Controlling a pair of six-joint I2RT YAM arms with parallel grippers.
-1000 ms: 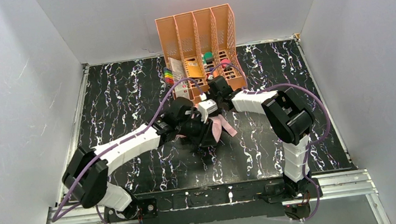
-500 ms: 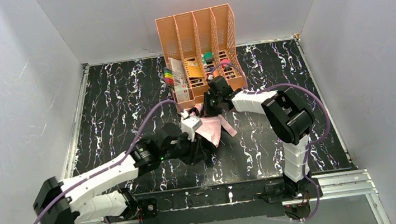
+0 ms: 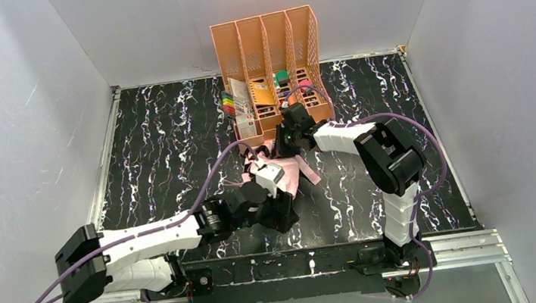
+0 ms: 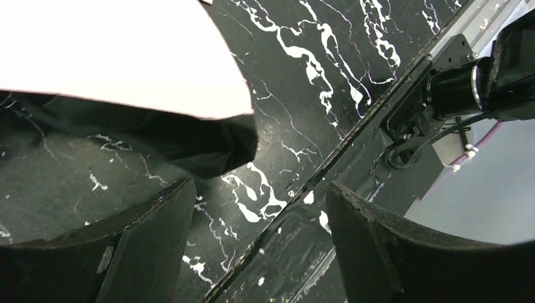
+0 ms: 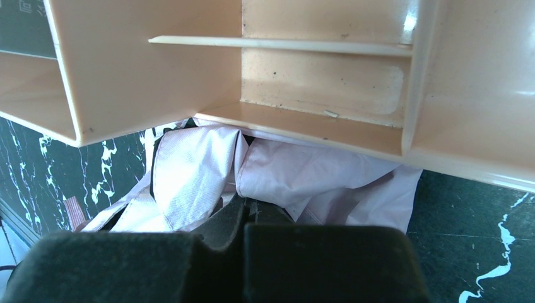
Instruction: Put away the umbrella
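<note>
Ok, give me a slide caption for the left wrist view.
Left jaws open and empty above the marbled black table, pink and black fabric of the umbrella just beyond.

The left arm now lies low along the near side of the bench (image 3: 171, 132), its elbow swung far out to the left. A second ago it reached a little farther in over the bench. The left claw (image 4: 258, 186) has let go of the umbrella (image 3: 288, 177). Its fingers stand wide apart with only bench between them, and the edge of the black fabric lies just beyond. The umbrella's black folds sit a little closer to the near edge than before, and more pink shows on top.
</note>
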